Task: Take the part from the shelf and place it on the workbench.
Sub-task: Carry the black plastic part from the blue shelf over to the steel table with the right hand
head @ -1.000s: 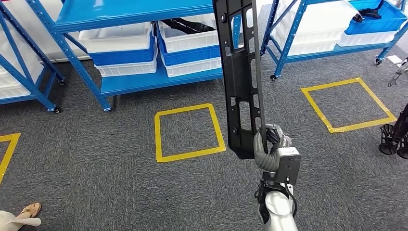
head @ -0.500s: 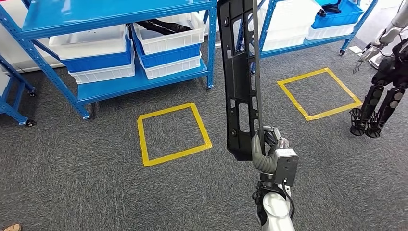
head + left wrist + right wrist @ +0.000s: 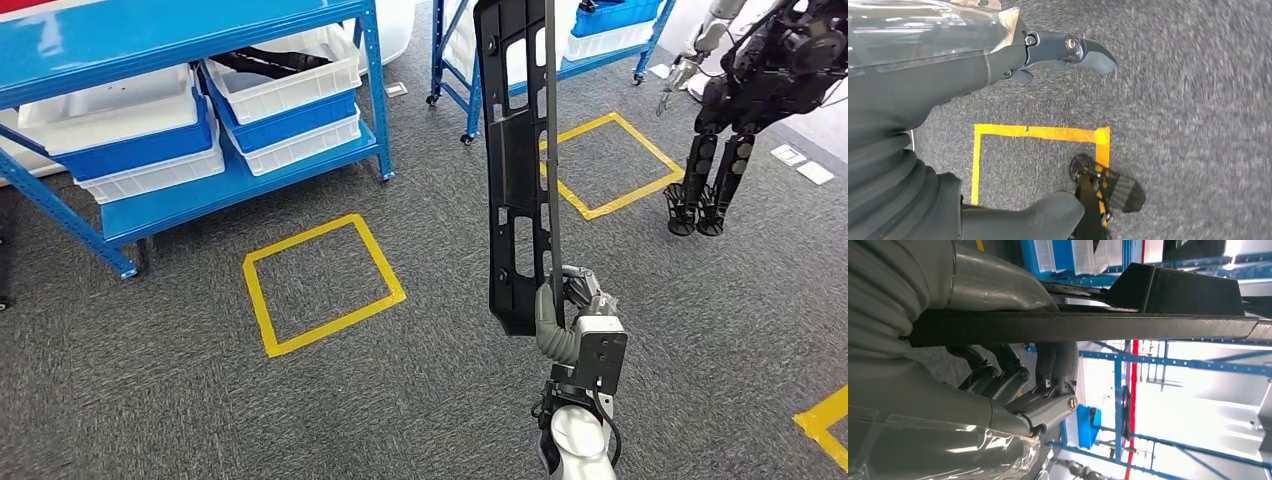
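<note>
**Part in hand, off the shelf; workbench not yet in sight**

The blue shelf [image 3: 190, 180], with its white and blue bins [image 3: 285, 95], stands at ten o'clock of the robot across grey carpet. From that I judge the pick-up done and the carry to the workbench left to do, along with the setting down.

The part [image 3: 520, 170], a long black slotted panel, stands upright at about one o'clock. The right hand [image 3: 570, 310] grips it near its lower end, thumb on one face and fingers wrapped behind. Its upper end is cut off by the frame edge, so its full length cannot be judged.

A yellow taped square [image 3: 320, 285] lies on the floor at eleven o'clock. Another robot [image 3: 745, 95] stands at two o'clock, its upper body cut off.

The left hand [image 3: 1058, 50] hangs over the carpet, fingers apart and holding nothing. The wrist view there is blurred.

No workbench can be made out.
</note>
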Robot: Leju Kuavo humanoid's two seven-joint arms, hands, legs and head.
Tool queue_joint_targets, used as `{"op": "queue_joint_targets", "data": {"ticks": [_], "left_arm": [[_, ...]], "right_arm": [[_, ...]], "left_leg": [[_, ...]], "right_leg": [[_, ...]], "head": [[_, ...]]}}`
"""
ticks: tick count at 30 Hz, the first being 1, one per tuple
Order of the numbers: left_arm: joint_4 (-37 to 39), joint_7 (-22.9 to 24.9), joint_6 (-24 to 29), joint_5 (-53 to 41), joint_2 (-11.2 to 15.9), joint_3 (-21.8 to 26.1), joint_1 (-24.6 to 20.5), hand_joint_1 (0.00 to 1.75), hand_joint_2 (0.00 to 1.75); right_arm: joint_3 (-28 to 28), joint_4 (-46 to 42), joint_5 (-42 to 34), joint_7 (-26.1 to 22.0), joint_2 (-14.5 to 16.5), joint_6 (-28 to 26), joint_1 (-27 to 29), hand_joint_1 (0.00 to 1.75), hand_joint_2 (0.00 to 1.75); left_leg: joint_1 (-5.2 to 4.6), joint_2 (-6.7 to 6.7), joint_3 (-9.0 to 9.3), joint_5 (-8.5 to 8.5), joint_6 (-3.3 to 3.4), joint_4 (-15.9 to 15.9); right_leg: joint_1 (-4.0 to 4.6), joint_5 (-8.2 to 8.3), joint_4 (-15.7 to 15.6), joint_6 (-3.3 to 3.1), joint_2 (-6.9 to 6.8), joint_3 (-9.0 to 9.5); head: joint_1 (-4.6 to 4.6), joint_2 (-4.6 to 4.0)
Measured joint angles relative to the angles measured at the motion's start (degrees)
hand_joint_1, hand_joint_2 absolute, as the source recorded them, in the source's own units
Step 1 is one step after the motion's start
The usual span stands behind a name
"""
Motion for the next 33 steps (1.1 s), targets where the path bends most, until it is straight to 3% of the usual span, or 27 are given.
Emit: {"op": "queue_joint_targets", "data": {"ticks": [3,4,5,6,7,9,11,13,14,16,18,20,21,23,24,26,27,29,31,33], "left_arm": [[0.0,0.7,-0.2,-0.6,0.1,0.0,0.1,0.00,1.75],[0.0,1.0,-0.1,-0.8,0.1,0.0,0.1,0.00,1.75],[0.0,1.3,0.0,-1.0,0.2,0.0,0.2,0.00,1.75],[0.0,1.6,0.2,-1.2,0.2,0.0,0.2,0.00,1.75],[0.0,1.8,0.4,-1.4,0.2,0.0,0.2,0.00,1.75],[0.0,2.1,0.9,-1.8,0.2,0.0,0.2,0.00,1.75],[0.1,2.5,1.6,-2.0,0.2,0.0,0.2,0.00,1.75],[0.1,2.7,2.5,-2.1,0.1,0.0,0.2,0.00,1.75],[0.1,2.8,2.9,-2.1,0.0,0.0,0.2,0.00,1.75],[0.1,2.7,3.6,-1.8,-0.3,0.0,0.2,0.00,1.75],[0.1,2.5,4.1,-1.5,-0.4,0.0,0.4,0.00,1.75],[0.1,2.4,4.2,-1.3,-0.6,0.0,0.5,0.00,1.75],[0.1,2.4,4.3,-1.2,-0.7,0.0,0.5,0.00,1.75],[0.1,2.7,4.4,-1.2,-1.0,0.0,0.5,0.00,1.75],[0.1,3.1,4.4,-1.5,-1.2,0.0,0.5,0.00,1.75],[0.2,4.3,4.5,-2.3,-1.4,0.0,0.5,0.00,1.75],[0.2,5.0,4.6,-2.8,-1.5,-0.1,0.5,0.00,1.75],[0.2,6.3,5.2,-4.0,-1.6,-0.2,0.5,0.00,1.75],[0.2,7.4,6.0,-5.4,-1.7,-0.6,0.6,0.00,1.75],[0.2,7.9,6.5,-6.3,-1.9,-0.9,0.8,0.00,1.75]], "right_arm": [[-0.2,-0.9,0.9,-0.2,0.4,-1.0,0.5,1.75,1.75],[-0.2,-1.2,1.6,-0.2,0.5,-1.6,0.7,1.75,1.75],[-0.2,-1.5,2.5,-0.1,0.5,-2.2,0.9,1.75,1.75],[-0.2,-1.8,3.5,-0.1,0.5,-2.9,1.3,1.75,1.75],[-0.3,-2.1,4.3,0.0,0.6,-3.6,1.6,1.75,1.75],[-0.2,-2.8,5.5,-0.1,0.7,-4.9,2.1,1.75,1.75],[0.0,-3.4,6.4,-0.6,0.9,-6.1,2.7,1.75,1.75],[0.3,-3.8,7.1,-1.1,0.9,-7.3,3.8,1.75,1.75],[0.4,-3.9,7.3,-1.3,0.9,-7.8,4.5,1.75,1.75],[0.6,-4.0,7.8,-1.6,0.8,-8.6,5.5,1.75,1.75],[1.0,-4.0,8.1,-1.7,0.8,-8.9,6.0,1.75,1.75],[1.1,-4.0,8.2,-1.7,0.8,-9.1,6.5,1.75,1.75],[1.2,-4.0,8.5,-1.8,0.8,-9.4,6.7,1.75,1.75],[1.3,-4.1,10.1,-1.8,0.8,-10.7,7.2,1.75,1.75],[1.5,-4.3,11.9,-1.7,0.9,-12.2,7.3,1.75,1.75],[1.9,-5.3,17.4,-1.9,1.3,-15.7,8.0,1.75,1.75],[1.9,-6.0,20.5,-2.3,1.6,-17.1,8.6,1.75,1.75],[0.8,-7.8,26.1,-4.4,3.3,-18.4,10.8,1.75,1.75],[-1.7,-9.9,29.6,-6.9,5.5,-18.6,12.7,1.75,1.75],[-4.1,-11.7,30.8,-8.1,6.8,-18.6,13.9,1.75,1.75]], "left_leg": [[0.61,-4.30,-3.79,-5.85,-1.02,9.4],[0.74,-4.75,-5.21,-7.19,-1.19,12.8],[0.85,-4.94,-5.97,-7.49,-1.30,14.7],[1.00,-5.06,-5.79,-6.69,-1.35,14.5],[1.19,-5.44,-4.55,-4.90,-1.36,12.1],[1.68,-7.97,-0.88,-1.14,-1.33,4.7],[1.84,-10.08,1.19,0.02,-1.25,0.1],[1.52,-9.48,1.35,-0.16,-0.80,-0.7],[1.41,-8.74,1.31,0.11,-0.36,-0.9],[1.28,-7.13,1.15,0.68,0.71,-1.4],[1.00,-5.37,0.78,0.92,1.38,-1.6],[0.70,-3.57,0.50,1.01,1.62,-1.5],[0.63,-2.78,0.42,1.03,1.65,-1.5],[0.54,-1.34,0.44,1.05,1.64,-1.5],[0.37,-0.69,0.51,1.01,1.55,-1.4],[-0.09,0.54,0.63,0.89,1.20,-1.3],[-0.28,1.12,0.68,0.83,0.98,-1.2],[-0.14,2.01,0.82,0.52,0.45,-1.0],[0.33,-0.01,0.14,-1.59,-0.28,1.3],[0.71,-3.53,-2.32,-5.65,-0.88,7.6]], "right_leg": [[-0.34,0.53,-0.1,-0.81,1.71,-0.36],[-0.33,0.62,0.0,-0.87,2.37,-0.47],[-0.34,0.69,0.0,-0.85,3.04,-0.55],[-0.38,0.75,0.0,-0.77,3.74,-0.58],[-0.45,0.79,0.1,-0.69,4.50,-0.58],[-0.44,0.87,0.4,-0.44,5.94,-0.73],[-0.37,1.12,0.6,0.16,7.21,-1.31],[-0.45,1.62,0.5,1.09,8.43,-2.12],[-0.48,1.64,0.6,1.44,8.20,-2.54],[-0.21,0.13,3.3,1.46,5.84,-4.34],[-0.06,-3.32,10.3,0.89,3.03,-7.64],[-0.10,-5.53,16.3,0.87,2.32,-9.98],[-0.10,-5.43,16.5,1.14,2.17,-9.61],[-0.07,-3.40,10.7,1.79,0.95,-5.59],[0.11,-2.36,6.4,1.91,-0.75,-2.94],[0.65,-1.14,0.8,1.60,-3.06,0.33],[0.89,-1.06,0.0,1.36,-3.26,0.58],[0.47,-0.77,-0.2,0.90,-1.75,0.41],[-0.20,-0.38,-0.3,0.19,-0.40,0.48],[-0.38,-0.05,-0.3,-0.40,0.80,0.36]], "head": [[-0.23,0.00],[-0.24,0.00],[-0.27,0.00],[-0.28,0.00],[-0.29,0.00],[-0.34,0.00],[-0.34,0.00],[-0.34,0.01],[-0.35,0.01],[-0.08,0.01],[0.31,0.01],[0.45,0.01],[0.50,0.01],[0.56,0.00],[0.63,0.01],[0.55,0.01],[0.47,0.01],[0.28,0.00],[0.12,0.00],[-0.09,0.01]]}}
